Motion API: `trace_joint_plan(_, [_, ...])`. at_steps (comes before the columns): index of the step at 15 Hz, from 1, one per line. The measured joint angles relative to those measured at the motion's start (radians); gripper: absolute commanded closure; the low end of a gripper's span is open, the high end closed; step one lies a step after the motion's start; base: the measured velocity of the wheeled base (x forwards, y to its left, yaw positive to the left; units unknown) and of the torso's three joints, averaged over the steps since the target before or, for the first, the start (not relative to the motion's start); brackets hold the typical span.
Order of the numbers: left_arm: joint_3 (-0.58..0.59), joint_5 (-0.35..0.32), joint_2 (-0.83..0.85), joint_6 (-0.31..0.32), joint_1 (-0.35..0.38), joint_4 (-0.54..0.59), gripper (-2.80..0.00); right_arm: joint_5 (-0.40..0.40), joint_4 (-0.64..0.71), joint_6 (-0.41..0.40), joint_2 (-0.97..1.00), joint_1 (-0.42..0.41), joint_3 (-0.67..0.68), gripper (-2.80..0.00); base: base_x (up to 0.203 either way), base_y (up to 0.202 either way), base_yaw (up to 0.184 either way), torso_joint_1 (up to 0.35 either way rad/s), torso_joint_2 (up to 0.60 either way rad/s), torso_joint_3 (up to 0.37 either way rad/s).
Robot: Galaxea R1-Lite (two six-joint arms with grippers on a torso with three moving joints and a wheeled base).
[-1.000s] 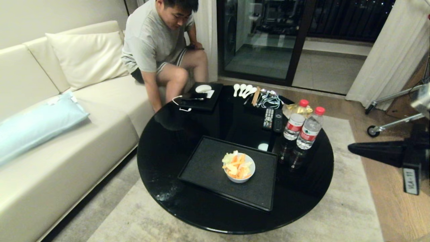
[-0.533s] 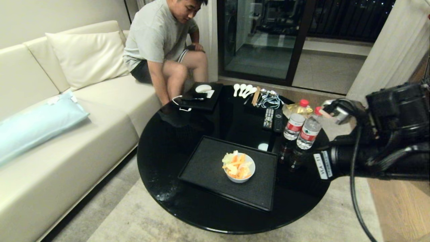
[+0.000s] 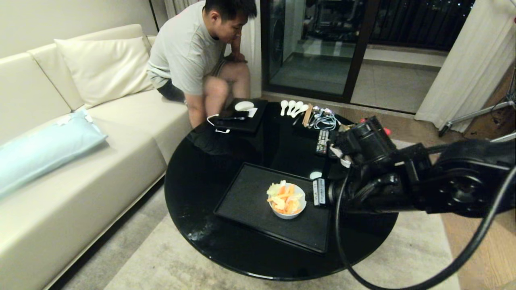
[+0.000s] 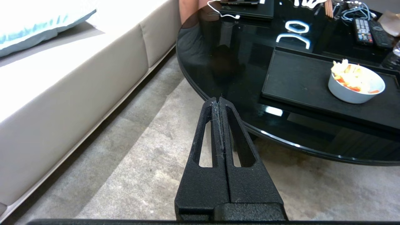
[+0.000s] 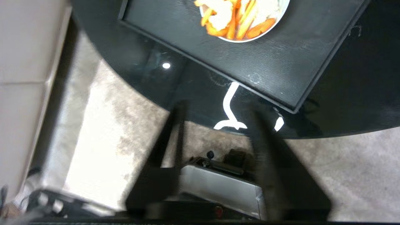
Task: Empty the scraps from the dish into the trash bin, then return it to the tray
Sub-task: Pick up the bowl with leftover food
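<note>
We record the round black surface [image 3: 209,169] bearing the tray [image 3: 246,201], its long axis running from 10 o'clock to 4 o'clock in the head view. The dish [image 3: 287,201], full of scraps [image 3: 283,197], sits on the tray's 3 o'clock half. The right claw [image 5: 215,122], fingers apart and empty, hangs above the surface's near edge; the dish lies beyond its fingertips. The left claw [image 4: 220,103], fingers together, sits off the surface edge, farther away. We judge the right arm nearer. We see no trash bin.
</note>
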Motion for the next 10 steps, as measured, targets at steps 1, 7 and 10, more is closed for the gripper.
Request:
trace_joint_plan(1, [0.0, 0.0, 0.0, 0.0, 0.0, 0.0, 0.0, -0.025, 0.003, 0.007, 0.03, 0.01, -0.016, -2.8, 0.0, 0.0, 0.0, 0.0, 0.0, 0.0])
trace_joint_plan(7, [0.0, 0.0, 0.0, 0.0, 0.0, 0.0, 0.0, -0.095, 0.05, 0.01, 0.178, 0.022, -0.11, -2.8, 0.0, 0.0, 0.0, 0.0, 0.0, 0.0])
trace_joint_plan(10, [0.0, 0.0, 0.0, 0.0, 0.0, 0.0, 0.0, -0.115, 0.09, 0.009, 0.248, 0.017, -0.179, -2.8, 0.0, 0.0, 0.0, 0.0, 0.0, 0.0])
